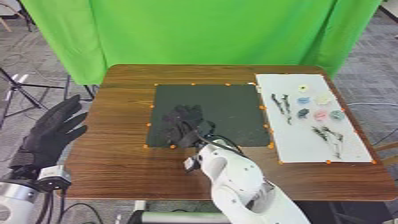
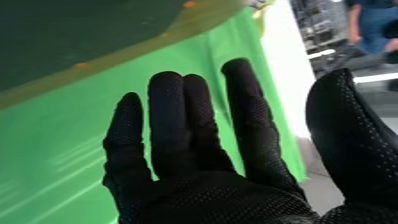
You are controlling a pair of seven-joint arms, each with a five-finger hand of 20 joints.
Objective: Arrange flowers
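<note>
I'm holding my right hand [image 1: 184,129], fingers spread, over the dark mat [image 1: 233,107], and my left hand [image 1: 40,140], also spread, left of it, likely leaving the flowers [image 1: 337,115] right of it accessible.

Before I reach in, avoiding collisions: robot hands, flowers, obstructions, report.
Right robot hand open over dark mat; left robot hand open beside table. Flowers on white sheet, nothing covering them.

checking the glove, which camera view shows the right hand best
The right wrist view: the right hand is close up there, fingers straight, thumb apart. The head view shows it smaller, over the dark mat.
</note>
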